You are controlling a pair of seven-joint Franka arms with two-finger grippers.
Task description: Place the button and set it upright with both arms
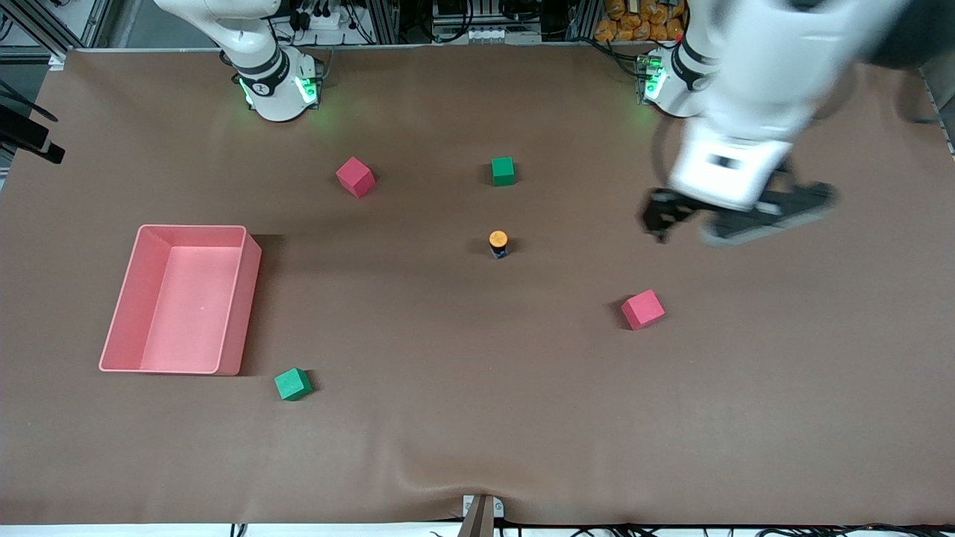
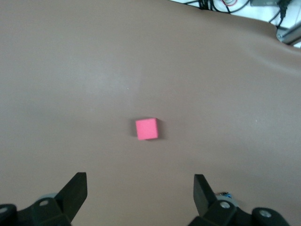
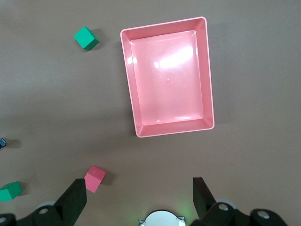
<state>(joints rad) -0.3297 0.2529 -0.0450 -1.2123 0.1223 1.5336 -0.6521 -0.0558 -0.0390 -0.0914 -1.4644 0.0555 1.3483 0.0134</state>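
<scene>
The button [image 1: 498,243] stands upright on the brown table near its middle, orange cap up, with nothing touching it. It shows only as a dark sliver at the edge of the right wrist view [image 3: 2,142] and beside a finger in the left wrist view [image 2: 225,193]. My left gripper [image 1: 735,216] hangs open and empty over the table toward the left arm's end, away from the button; in its wrist view [image 2: 139,193] a red cube [image 2: 146,128] lies below it. My right gripper [image 3: 139,193] is open and empty high over its own base; it shows at the left edge of the front view.
A pink tray [image 1: 239,298] sits toward the right arm's end. Red cubes [image 1: 355,177] [image 1: 642,309] and green cubes [image 1: 503,171] [image 1: 292,384] lie scattered around the button. The tray [image 3: 209,75] also shows in the right wrist view.
</scene>
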